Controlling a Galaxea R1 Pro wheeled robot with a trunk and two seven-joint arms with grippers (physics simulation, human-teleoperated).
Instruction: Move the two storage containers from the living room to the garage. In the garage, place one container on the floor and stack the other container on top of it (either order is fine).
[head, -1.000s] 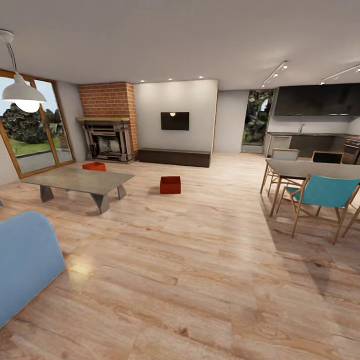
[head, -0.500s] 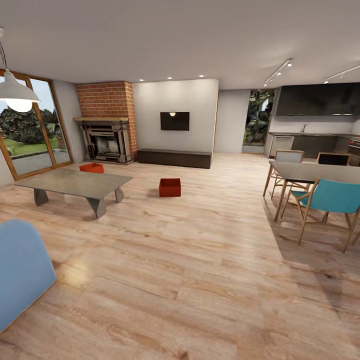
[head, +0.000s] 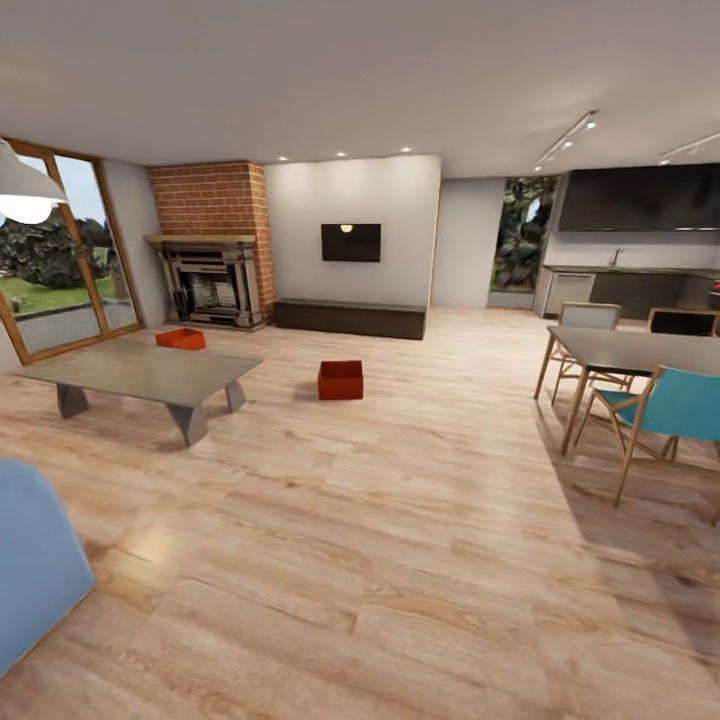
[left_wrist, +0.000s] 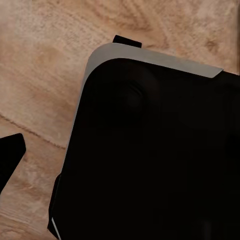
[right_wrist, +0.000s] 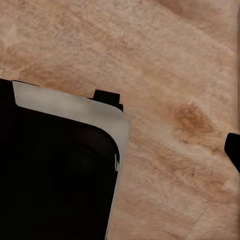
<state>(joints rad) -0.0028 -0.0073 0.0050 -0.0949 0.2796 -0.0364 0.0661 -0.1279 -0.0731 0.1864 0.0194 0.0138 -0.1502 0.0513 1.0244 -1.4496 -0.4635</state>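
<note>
while both storage containers (head: 340, 380) (head: 181, 339) sit well ahead on the wood floor (head: 400, 560), the grey low table (head: 140, 372) could snag the base. whether either gripper is open or holding anything, i cannot tell.

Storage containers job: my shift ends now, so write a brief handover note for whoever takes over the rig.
End effectors: neither one's state can be told; the wrist views look down at wood floor past the robot's dark base.
Containers: both on the living room floor. One storage container sits in the open, right of the grey low table; the other storage container lies behind that table, near the fireplace.
Done: nothing picked up.
Left: fetch both, carry to garage, stack.
</note>
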